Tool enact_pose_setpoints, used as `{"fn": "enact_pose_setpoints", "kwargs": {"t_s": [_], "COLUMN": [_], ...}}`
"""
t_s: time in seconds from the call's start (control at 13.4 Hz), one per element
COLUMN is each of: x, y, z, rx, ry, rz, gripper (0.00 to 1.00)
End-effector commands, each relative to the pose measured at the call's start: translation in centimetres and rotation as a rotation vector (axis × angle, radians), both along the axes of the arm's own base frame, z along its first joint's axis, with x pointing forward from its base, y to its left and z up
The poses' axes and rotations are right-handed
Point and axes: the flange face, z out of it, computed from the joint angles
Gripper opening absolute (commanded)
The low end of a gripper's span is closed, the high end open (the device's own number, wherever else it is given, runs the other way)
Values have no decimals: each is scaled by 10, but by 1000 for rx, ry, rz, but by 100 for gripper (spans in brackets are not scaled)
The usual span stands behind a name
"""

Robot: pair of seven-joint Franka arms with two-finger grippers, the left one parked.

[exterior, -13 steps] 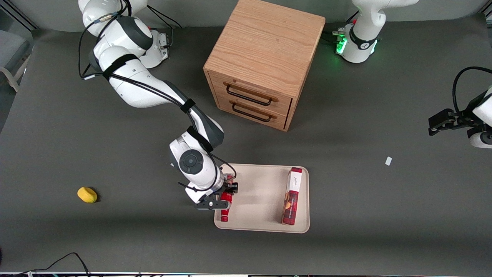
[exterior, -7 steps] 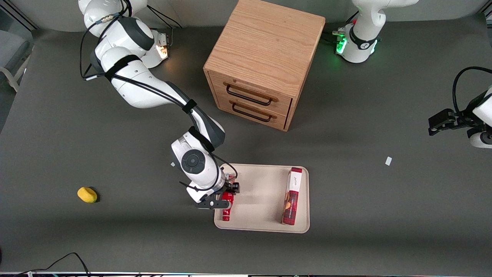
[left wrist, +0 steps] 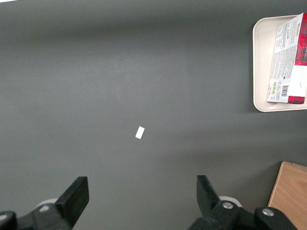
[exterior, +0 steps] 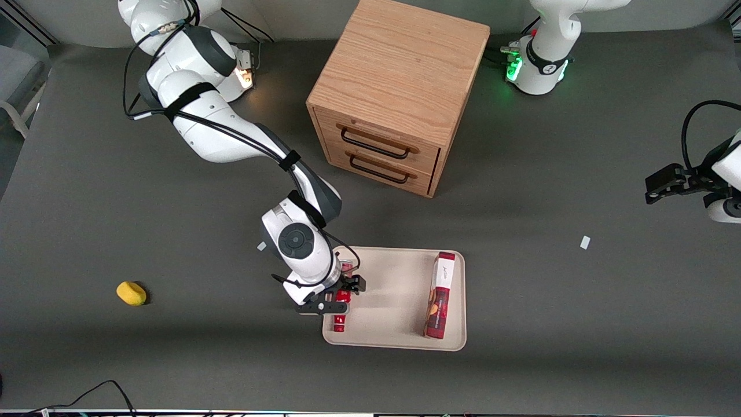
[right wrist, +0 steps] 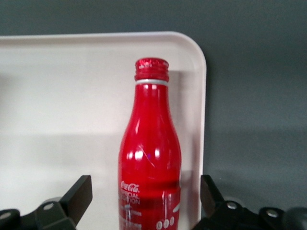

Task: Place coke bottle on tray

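With the coke bottle [right wrist: 149, 158] lying flat just inside the tray [exterior: 393, 341] at its nine-o'clock rim, cap toward six, I read my gripper [exterior: 341, 293] hovering over it, jaws spread wide, as letting go.

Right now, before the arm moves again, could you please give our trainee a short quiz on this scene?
1. True or false: the coke bottle lies on the tray, beside the rim at the working arm's end.
2. How does the claw stand? A: shut on the bottle. B: open, one finger on each side of the bottle with gaps. C: shut, away from the bottle.
3. Fill in: the only other thing on the tray is a ____.

Key: 1 true. 2 B. 3 red-and-white box.
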Motion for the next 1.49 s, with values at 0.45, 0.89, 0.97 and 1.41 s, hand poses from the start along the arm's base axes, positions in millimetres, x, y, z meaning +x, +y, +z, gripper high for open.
{"fn": "enact_pose_setpoints", "kwargs": {"t_s": [0.45, 0.89, 0.97, 1.41], "x": [19, -89, -107, -175], "y": [-140, -227, -243, -347], "z": [154, 244, 262, 375], "rx": [-36, -114, -122, -59], "ry": [37, 95, 106, 151], "rz": [-55, -84, -102, -105], "gripper": [100, 100, 100, 100]}}
